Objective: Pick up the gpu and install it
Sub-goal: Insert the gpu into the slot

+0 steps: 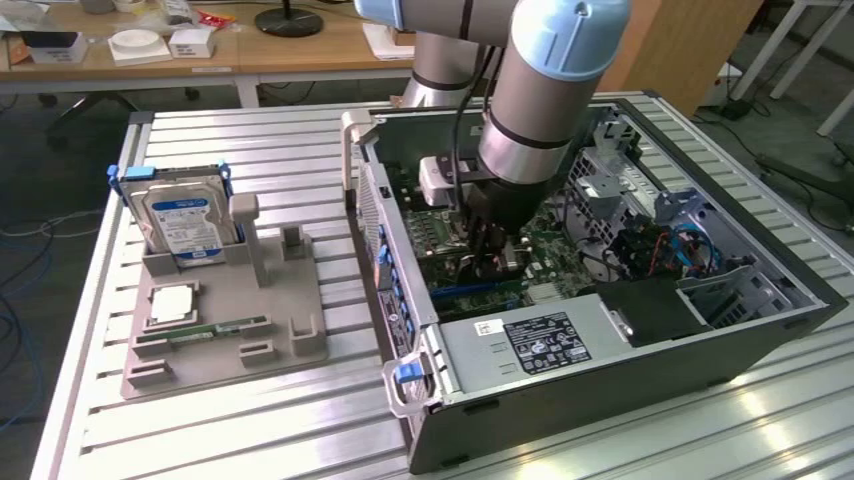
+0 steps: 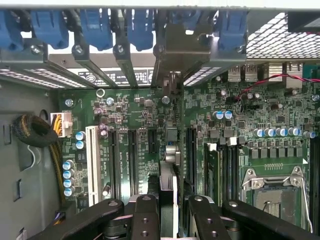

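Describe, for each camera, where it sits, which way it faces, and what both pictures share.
Exterior view: off the arm, above the slatted table, looking down at the open computer case and the parts holder; the arm reaches into the case.
Wrist view: on the wrist, facing along the end effector at the motherboard; its fingers grip the gpu edge-on.
Shared: end effector, motherboard.

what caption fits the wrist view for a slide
Gripper holding the gpu edge-on above the motherboard slots inside the open computer case.
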Tool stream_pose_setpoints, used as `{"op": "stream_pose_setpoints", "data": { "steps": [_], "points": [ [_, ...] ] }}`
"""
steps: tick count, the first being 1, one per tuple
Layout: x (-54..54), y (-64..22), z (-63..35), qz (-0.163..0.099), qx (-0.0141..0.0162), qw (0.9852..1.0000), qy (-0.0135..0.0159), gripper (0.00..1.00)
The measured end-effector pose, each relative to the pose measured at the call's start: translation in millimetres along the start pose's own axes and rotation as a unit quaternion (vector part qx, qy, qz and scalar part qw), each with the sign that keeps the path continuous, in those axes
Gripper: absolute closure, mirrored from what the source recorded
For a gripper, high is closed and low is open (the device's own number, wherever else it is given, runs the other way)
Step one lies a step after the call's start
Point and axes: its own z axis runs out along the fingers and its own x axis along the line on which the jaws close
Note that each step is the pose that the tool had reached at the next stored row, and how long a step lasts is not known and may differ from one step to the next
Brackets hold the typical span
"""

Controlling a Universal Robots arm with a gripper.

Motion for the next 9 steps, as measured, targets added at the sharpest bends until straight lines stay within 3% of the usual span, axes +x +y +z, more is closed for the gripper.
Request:
{"op": "stream_pose_setpoints", "data": {
  "steps": [9],
  "points": [
    [-0.2, -0.1, 4.7, 0.0, 0.0, 1.0, 0.0, 0.73]
  ]
}}
